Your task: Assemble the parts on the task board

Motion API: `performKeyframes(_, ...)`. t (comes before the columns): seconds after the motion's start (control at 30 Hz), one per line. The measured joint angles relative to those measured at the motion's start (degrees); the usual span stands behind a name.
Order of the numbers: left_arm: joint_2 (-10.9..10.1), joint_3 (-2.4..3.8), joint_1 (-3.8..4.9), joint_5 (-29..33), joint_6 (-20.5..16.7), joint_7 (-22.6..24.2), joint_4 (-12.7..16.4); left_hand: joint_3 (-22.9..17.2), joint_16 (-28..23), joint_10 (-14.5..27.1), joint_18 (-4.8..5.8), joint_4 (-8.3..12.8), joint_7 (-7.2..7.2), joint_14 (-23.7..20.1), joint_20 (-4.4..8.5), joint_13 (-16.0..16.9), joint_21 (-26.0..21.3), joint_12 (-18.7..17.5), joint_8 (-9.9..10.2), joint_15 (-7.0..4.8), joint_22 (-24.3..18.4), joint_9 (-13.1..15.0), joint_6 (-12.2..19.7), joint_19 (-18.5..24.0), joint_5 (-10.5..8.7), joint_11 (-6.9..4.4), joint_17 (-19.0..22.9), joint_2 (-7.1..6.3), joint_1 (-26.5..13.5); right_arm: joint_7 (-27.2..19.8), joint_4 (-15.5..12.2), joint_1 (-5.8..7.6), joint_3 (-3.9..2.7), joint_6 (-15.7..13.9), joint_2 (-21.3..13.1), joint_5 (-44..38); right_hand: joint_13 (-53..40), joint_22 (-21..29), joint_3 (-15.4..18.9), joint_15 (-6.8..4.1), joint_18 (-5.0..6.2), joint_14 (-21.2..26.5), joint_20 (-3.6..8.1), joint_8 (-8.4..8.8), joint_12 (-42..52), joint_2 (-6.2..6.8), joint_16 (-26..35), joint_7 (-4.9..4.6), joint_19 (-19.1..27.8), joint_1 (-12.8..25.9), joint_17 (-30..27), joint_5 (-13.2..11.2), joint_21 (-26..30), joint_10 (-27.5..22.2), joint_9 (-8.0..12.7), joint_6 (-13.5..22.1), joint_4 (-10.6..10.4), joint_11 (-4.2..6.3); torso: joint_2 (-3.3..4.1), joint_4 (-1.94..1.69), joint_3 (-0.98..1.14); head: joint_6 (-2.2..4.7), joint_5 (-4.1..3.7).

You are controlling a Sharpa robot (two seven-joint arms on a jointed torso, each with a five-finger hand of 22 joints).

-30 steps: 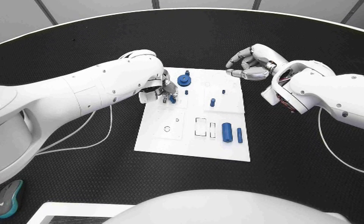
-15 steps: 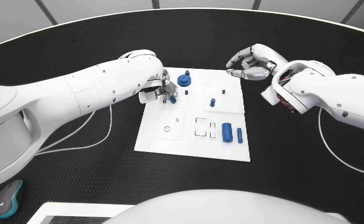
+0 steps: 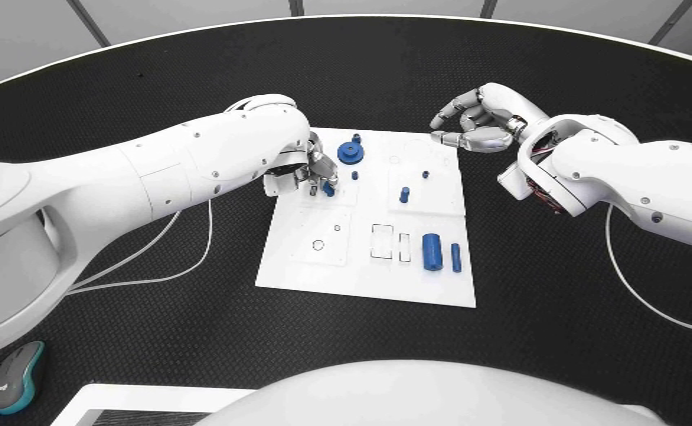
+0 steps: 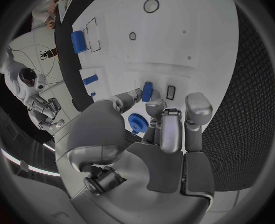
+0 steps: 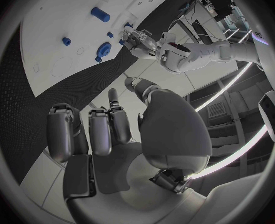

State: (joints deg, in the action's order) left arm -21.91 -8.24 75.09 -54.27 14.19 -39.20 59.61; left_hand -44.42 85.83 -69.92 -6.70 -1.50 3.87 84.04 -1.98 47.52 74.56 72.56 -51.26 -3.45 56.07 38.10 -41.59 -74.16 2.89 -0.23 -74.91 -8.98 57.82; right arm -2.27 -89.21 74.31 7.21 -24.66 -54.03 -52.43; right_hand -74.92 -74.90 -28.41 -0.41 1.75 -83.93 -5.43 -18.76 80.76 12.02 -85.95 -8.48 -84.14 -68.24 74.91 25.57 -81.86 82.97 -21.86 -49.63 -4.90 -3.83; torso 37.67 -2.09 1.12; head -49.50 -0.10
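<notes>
The white task board (image 3: 368, 246) lies mid-table. My left hand (image 3: 300, 174) hovers over its far left part and pinches a small blue part (image 3: 329, 187) between thumb and finger, low over the board; the left wrist view shows that part (image 4: 147, 91) at the fingertips beside a small rectangular slot (image 4: 170, 92). A blue gear (image 3: 351, 152) sits just beyond it. A short blue peg (image 3: 405, 194) stands mid-board. A thick blue cylinder (image 3: 431, 251) and a thin blue bar (image 3: 456, 257) lie near the right edge. My right hand (image 3: 483, 118) hangs off the far right corner, fingers loosely bent, holding nothing.
Black matting (image 3: 577, 286) surrounds the board. A white cable (image 3: 173, 246) runs along the table left of the board under my left arm. Outlined empty slots (image 3: 384, 240) mark the board's near half.
</notes>
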Motion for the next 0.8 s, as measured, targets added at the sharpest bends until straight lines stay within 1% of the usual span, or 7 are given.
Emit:
performKeyframes(0.1,-0.02,0.00,0.00,0.00,-0.15,-0.02,0.01,0.11,0.00,0.00,-0.01,-0.11,0.00,0.00,0.00,-0.11,0.00,0.00,0.22,0.00,0.00,-0.08,0.00,0.00,0.00,0.00,0.00,0.00,0.00,0.00,0.00,0.00,0.00,-0.04,0.00,0.00,0.00,0.00,0.00,0.00,-0.01,0.00,0.00,0.00,0.00,0.00,0.00,0.00,0.00,0.00,0.00,0.00,0.00,0.00,0.00,0.00,0.00,0.00,0.00,-0.01,0.00,0.03,0.00)
performKeyframes(0.2,-0.03,0.00,0.00,0.00,-0.25,-0.04,0.02,0.48,0.00,0.00,0.00,-0.16,0.00,0.00,0.00,-0.25,0.00,0.00,0.22,0.00,0.00,-0.19,0.00,0.00,0.00,0.00,0.00,-0.55,-0.11,-0.01,0.00,0.00,0.00,-0.08,0.00,0.00,0.00,0.00,0.00,0.00,0.00,0.00,0.00,0.00,0.00,0.00,0.00,0.00,0.00,0.00,0.00,0.00,0.00,0.00,0.00,0.00,0.00,0.00,0.01,-0.01,0.00,0.04,0.01)
performKeyframes(0.43,-0.07,0.00,0.00,0.00,-0.29,-0.06,0.01,0.97,0.00,0.00,0.00,-0.65,0.00,0.00,0.00,-0.39,0.00,0.00,0.22,0.00,0.00,-0.33,0.00,0.00,0.00,0.00,0.00,-0.82,-0.38,-0.04,0.02,0.00,0.00,-0.13,0.01,0.00,0.01,0.00,0.00,0.00,0.00,0.00,0.00,0.00,0.00,0.00,0.00,0.00,0.00,0.00,0.00,0.00,0.00,0.00,0.00,0.00,0.00,0.00,0.00,0.03,0.01,0.04,0.04)
performKeyframes(0.5,-0.08,0.00,0.00,0.00,-0.25,-0.08,0.02,1.12,0.00,0.00,0.00,-0.80,0.21,0.00,0.00,-0.39,0.00,0.00,0.22,0.00,0.00,-0.33,-0.21,0.00,0.00,0.00,0.00,-0.82,-0.39,-0.04,0.02,-0.01,0.00,-0.14,0.01,0.00,0.01,0.00,0.00,0.00,0.00,0.00,0.00,0.00,0.00,0.00,0.00,0.00,0.00,0.00,0.00,0.00,0.00,0.00,0.00,0.00,0.00,0.00,0.00,0.03,0.02,0.03,0.05)
performKeyframes(0.6,-0.12,0.00,0.00,0.00,-0.11,-0.11,0.04,1.51,0.00,0.00,0.00,-0.87,0.02,0.00,0.00,-0.43,0.00,0.00,0.22,0.00,-0.01,-0.43,-0.41,0.00,0.00,0.01,0.00,-1.26,-0.39,-0.05,0.03,-0.01,0.00,-0.14,0.01,0.00,0.01,0.00,0.00,0.00,0.00,0.00,0.00,0.00,0.00,0.00,0.00,0.00,0.00,0.00,0.00,0.00,0.00,0.00,0.00,0.00,0.00,0.00,0.00,0.03,0.02,0.01,0.05)
performKeyframes(0.73,-0.17,0.00,0.00,0.00,0.03,-0.15,0.07,2.04,0.00,0.00,0.00,-1.30,0.01,0.00,0.00,-0.56,0.00,0.00,0.22,0.00,-0.01,-0.53,-0.41,0.00,0.00,0.01,0.00,-1.35,-0.48,-0.04,0.04,-0.01,0.00,-0.14,0.01,0.00,0.01,0.00,0.00,0.00,0.00,0.00,0.00,-0.24,0.00,0.00,0.00,0.00,0.00,0.00,0.00,0.00,0.00,0.00,0.05,0.00,0.00,0.00,0.00,0.03,0.02,-0.03,0.05)
performKeyframes(0.8,-0.18,0.00,0.00,0.00,0.09,-0.17,0.08,2.39,0.12,0.00,-0.01,-1.44,0.01,0.00,0.00,-0.56,0.00,0.00,0.22,0.00,-0.03,-0.58,-0.41,0.00,0.00,0.01,0.00,-1.74,-0.43,-0.04,0.05,-0.01,0.00,-0.14,0.02,0.00,0.01,0.00,0.00,0.00,0.00,0.00,0.00,-0.24,0.00,0.00,0.00,0.00,0.00,0.00,-0.01,0.00,0.00,0.00,0.05,0.00,0.00,0.00,0.00,0.03,0.02,-0.03,0.05)
